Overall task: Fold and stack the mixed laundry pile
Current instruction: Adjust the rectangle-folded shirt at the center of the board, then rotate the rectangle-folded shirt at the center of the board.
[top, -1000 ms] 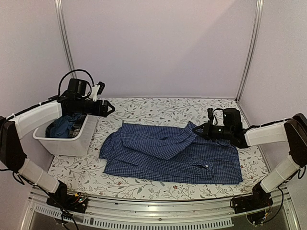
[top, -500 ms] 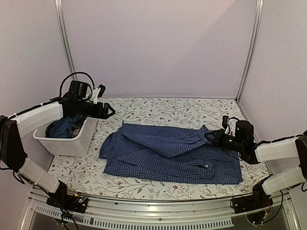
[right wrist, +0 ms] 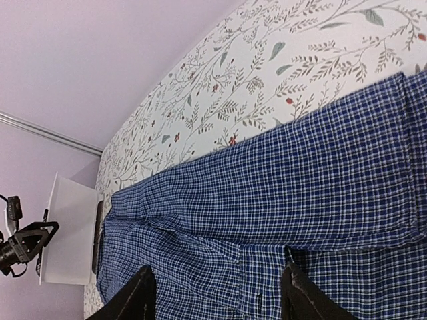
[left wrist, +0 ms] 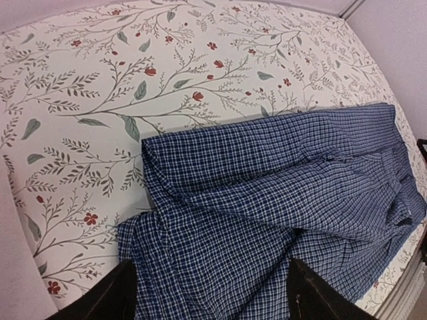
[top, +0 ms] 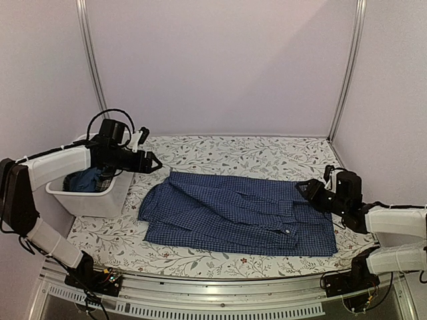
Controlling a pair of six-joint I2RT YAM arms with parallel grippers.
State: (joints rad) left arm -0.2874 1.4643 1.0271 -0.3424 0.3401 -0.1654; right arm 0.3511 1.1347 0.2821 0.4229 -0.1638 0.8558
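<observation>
Pale lilac walls point(top: 220, 67) on 3 sides. 2 metal posts point(top: 93, 60) in back corners. White floral cloth point(top: 227, 152) with red buds covers surface point(top: 347, 250); metal rail point(top: 220, 293) along near edge. Light soft, even.

The right fingers point(top: 311, 190) have opened, let the checked shirt point(top: 233, 213) drop flat, and pulled back toward the frame's right edge.

One checked shirt point(top: 227, 213), one white tub point(top: 93, 200), one floral tablecloth point(top: 233, 152), two claws point(top: 155, 164) point(top: 303, 189)
</observation>
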